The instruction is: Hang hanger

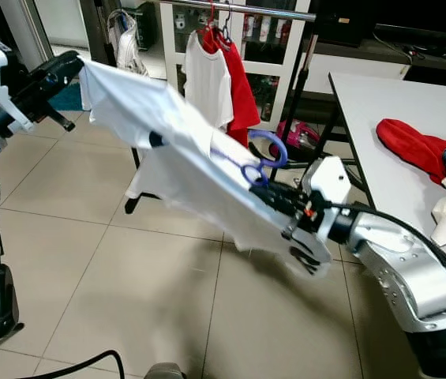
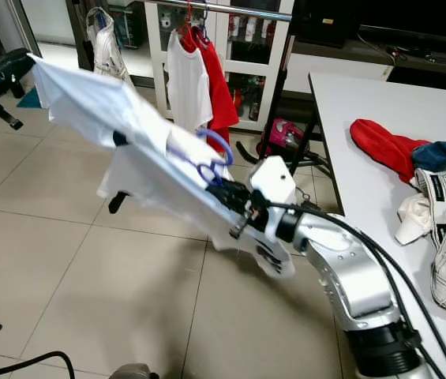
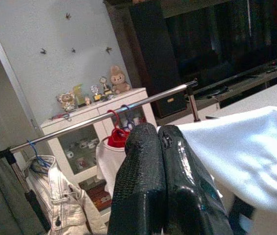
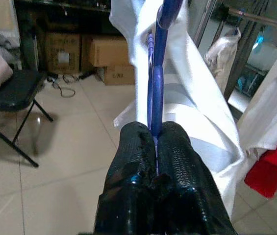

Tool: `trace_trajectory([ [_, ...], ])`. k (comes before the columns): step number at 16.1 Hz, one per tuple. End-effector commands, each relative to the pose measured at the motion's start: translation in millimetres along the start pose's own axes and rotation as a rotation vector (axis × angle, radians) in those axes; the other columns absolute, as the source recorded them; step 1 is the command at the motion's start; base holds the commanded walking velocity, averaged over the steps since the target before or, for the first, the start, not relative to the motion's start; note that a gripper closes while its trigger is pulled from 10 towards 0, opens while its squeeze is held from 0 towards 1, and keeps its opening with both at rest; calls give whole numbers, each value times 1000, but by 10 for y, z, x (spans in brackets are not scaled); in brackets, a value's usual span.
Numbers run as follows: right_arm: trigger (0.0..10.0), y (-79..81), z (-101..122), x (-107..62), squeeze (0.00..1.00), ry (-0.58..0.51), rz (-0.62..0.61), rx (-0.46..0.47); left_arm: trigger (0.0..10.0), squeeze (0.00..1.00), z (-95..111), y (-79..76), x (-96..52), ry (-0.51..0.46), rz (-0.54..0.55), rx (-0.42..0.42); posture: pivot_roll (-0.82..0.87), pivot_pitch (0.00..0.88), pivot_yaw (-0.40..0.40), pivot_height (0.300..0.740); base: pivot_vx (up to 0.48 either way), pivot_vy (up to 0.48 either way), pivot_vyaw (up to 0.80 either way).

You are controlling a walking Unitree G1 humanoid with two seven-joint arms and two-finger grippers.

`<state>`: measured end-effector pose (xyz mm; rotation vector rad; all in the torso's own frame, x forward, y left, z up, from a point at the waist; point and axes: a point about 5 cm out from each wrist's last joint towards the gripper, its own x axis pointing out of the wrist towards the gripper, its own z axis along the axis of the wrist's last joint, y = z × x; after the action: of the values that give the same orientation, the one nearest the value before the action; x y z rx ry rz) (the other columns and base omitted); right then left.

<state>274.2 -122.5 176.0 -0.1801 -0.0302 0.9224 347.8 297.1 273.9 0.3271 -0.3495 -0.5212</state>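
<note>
Two end effectors closed, right (image 1: 274,195) pinching blue hanger (image 1: 264,159), left (image 1: 65,69) gripping white shirt (image 1: 167,150)

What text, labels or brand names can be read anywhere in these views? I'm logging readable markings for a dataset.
None can be read.
Cardboard boxes: a pale label on one, too blurred to read.
Items on the white cabinet and behind its glass: too small to read.
White shirt, held between the left gripper and right gripper with the blue hanger: black print, unreadable.
Clothes on the table: dark marks, unreadable.
</note>
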Motion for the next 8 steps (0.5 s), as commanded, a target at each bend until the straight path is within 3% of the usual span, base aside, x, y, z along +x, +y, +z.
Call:
trace_trajectory([
  [1,10000,-70,80,-18,0,-37,-30,1,0,0,145,55,20,-43,-2,23,121,0,0,740,0,0,0],
  [3,10000,-108,-7,-19,0,34,-53,-39,0,0,195,69,-12,-91,-10,-48,119,0,-2,740,0,0,0],
  [8,10000,-90,-76,32,0,74,-51,-64,0,0,334,22,-2,-159,-126,-204,127,0,-10,740,0,0,0],
])
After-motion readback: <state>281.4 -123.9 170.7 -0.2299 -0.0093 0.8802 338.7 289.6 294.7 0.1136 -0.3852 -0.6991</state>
